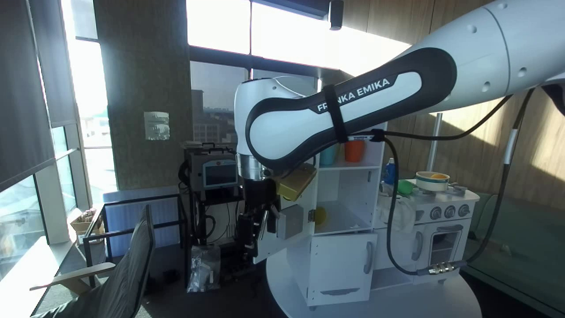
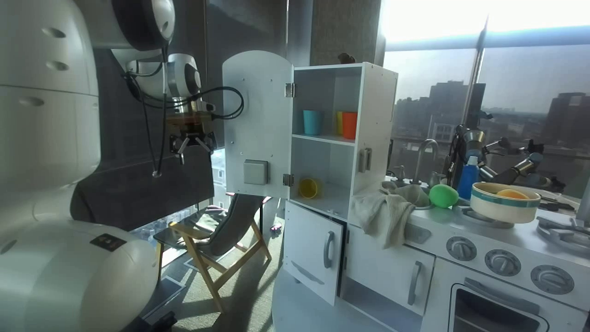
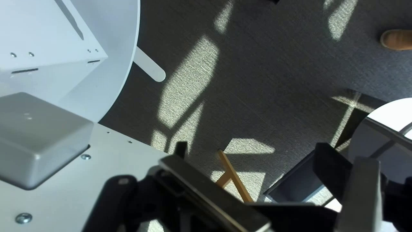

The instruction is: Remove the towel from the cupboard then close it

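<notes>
The cupboard point(image 2: 380, 124) is tall and white, and its upper door point(image 2: 256, 110) stands wide open. The door's grey panel point(image 1: 290, 222) also shows in the wrist view point(image 3: 45, 135). A beige towel point(image 2: 385, 214) hangs over the sink edge beside the cupboard, outside it; it also shows in an exterior view point(image 1: 397, 214). My gripper point(image 2: 191, 150) is open and empty, in the air beside the open door's free edge, away from the towel. In the wrist view the fingertips point(image 3: 254, 154) are wide apart, with the door point(image 3: 109, 174) at the left.
Cups stand on the upper shelf point(image 2: 322, 138); a yellow cup point(image 2: 309, 188) lies on the shelf below. The small lower door point(image 2: 309, 249) is ajar. The stove unit point(image 2: 502, 244) bears a pot point(image 2: 504, 210), a green ball point(image 2: 443, 196) and a blue bottle point(image 2: 468, 180). A chair point(image 2: 230, 230) stands behind.
</notes>
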### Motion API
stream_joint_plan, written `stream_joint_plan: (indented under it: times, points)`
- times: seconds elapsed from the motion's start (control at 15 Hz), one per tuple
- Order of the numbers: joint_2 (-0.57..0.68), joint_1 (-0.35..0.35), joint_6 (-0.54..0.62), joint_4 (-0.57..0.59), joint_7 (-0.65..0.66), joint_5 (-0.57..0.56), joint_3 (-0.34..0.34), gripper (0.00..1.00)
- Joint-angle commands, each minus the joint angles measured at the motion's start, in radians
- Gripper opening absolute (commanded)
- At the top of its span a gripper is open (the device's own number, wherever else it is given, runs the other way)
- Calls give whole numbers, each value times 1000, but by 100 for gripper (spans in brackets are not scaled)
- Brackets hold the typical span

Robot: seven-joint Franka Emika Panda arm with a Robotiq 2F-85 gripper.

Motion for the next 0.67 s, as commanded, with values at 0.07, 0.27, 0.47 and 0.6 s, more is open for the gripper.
stream_joint_plan:
  times: [0.07,0.27,0.47,0.6]
  points:
    - [85,29,59,98,9,-7,5,100]
    - [122,50,159,117,22,-32,5,100]
    - [143,75,292,111,91,-117,-11,100]
    - [147,88,354,106,150,-165,-23,100]
